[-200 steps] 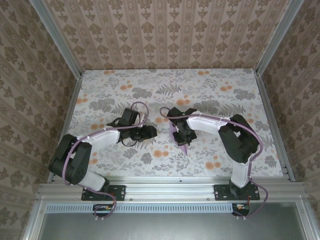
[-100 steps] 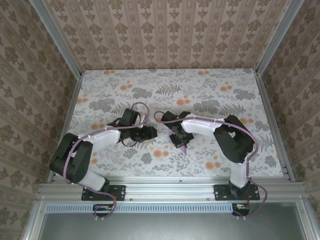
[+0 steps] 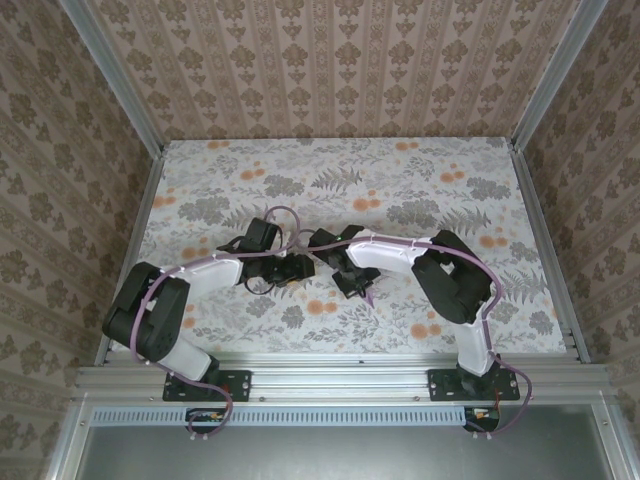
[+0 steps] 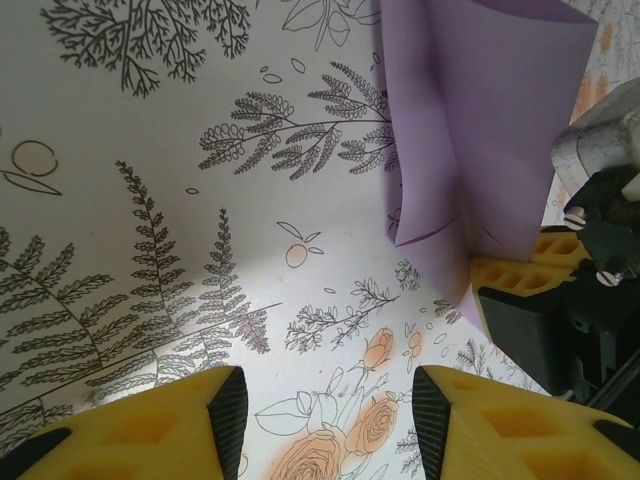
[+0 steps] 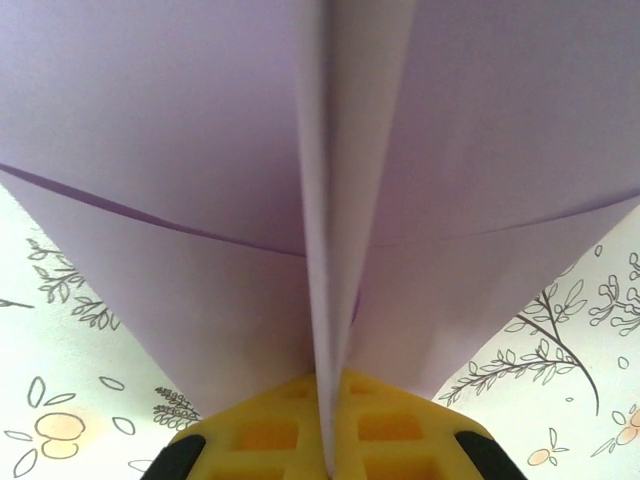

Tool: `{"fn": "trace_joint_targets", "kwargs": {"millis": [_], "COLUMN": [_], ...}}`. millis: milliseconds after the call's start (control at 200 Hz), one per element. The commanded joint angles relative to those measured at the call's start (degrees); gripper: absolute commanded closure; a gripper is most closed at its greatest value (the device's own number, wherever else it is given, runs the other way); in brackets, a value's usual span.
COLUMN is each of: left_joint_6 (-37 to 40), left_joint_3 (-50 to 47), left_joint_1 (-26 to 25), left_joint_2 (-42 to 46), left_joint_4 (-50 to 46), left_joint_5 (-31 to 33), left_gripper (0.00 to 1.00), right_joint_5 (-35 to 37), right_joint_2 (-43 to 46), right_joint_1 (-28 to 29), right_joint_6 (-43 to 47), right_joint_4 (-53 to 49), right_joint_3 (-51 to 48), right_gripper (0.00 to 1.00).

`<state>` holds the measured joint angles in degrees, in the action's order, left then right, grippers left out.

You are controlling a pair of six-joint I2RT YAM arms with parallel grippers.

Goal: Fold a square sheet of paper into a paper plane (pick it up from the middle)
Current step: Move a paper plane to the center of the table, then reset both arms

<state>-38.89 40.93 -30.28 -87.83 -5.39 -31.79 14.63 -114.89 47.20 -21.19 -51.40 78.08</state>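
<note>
Centre crease of the paper plane (image 5: 200, 150) is clamped by the right gripper (image 5: 328, 435); left gripper (image 4: 330, 398), half-open, is empty. Wing folding is judged next.

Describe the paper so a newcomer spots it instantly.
Floral tabletop, middle, where both arms meet. The right pincer is shut on the lilac paper, creased into a pointed dart; unlike the flower print around it, it is plain.

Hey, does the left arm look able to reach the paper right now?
Probably yes. The left gripper is open and empty, with bare table between it and the paper. The right gripper pinches its crease, so only the free edge is available.
</note>
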Motion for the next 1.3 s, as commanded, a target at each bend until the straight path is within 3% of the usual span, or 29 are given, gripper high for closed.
{"fn": "trace_joint_targets", "kwargs": {"millis": [0, 350, 500, 600, 685, 910, 1080, 1295], "left_joint_6": [1.79, 8.82, 12.54, 15.19, 18.56, 30.84, 34.5, 34.34], "left_joint_3": [0.15, 7.04, 9.92, 11.25, 12.58, 15.73, 13.62, 5.72], "left_joint_1": [0.14, 0.14, 0.21, 0.31, 0.29, 0.75, 3.74, 15.86], "left_joint_2": [-0.88, 1.97, 3.53, 4.75, 5.92, 9.9, 13.42, 16.51], "left_joint_4": [-0.33, -10.19, -13.51, -14.94, -16.6, -20.85, -18.16, -6.0], "left_joint_5": [-1.33, 1.24, 1.23, 1.8, 2.94, 15.58, 25.19, 38.04], "left_gripper": [0.49, 0.46, 0.41, 0.36, 0.24, 0.0, 0.0, 0.0], "right_joint_5": [0.43, -7.11, -15.3, -18.44, -19.9, -25.38, -28.74, -24.76], "right_joint_2": [-2.54, 9.59, 15.65, 18.76, 20.8, 27.44, 33.59, 39.65], "right_joint_1": [0.21, -1.61, -4.44, -6.17, -7.22, -12.65, -19.92, -30.93], "right_joint_6": [-0.86, -1.86, -2.67, -2.54, -0.46, 5.13, 8.12, 11.06], "right_joint_4": [1.54, 5.5, 10.16, 11.56, 12.02, 17.46, 25.82, 37.53], "right_joint_3": [-0.09, -3.19, -6.38, -7.76, -8.1, -12.24, -18.21, -27.1], "right_gripper": [0.91, 0.78, 0.69, 0.66, 0.62, 0.54, 0.46, 0.34]}}
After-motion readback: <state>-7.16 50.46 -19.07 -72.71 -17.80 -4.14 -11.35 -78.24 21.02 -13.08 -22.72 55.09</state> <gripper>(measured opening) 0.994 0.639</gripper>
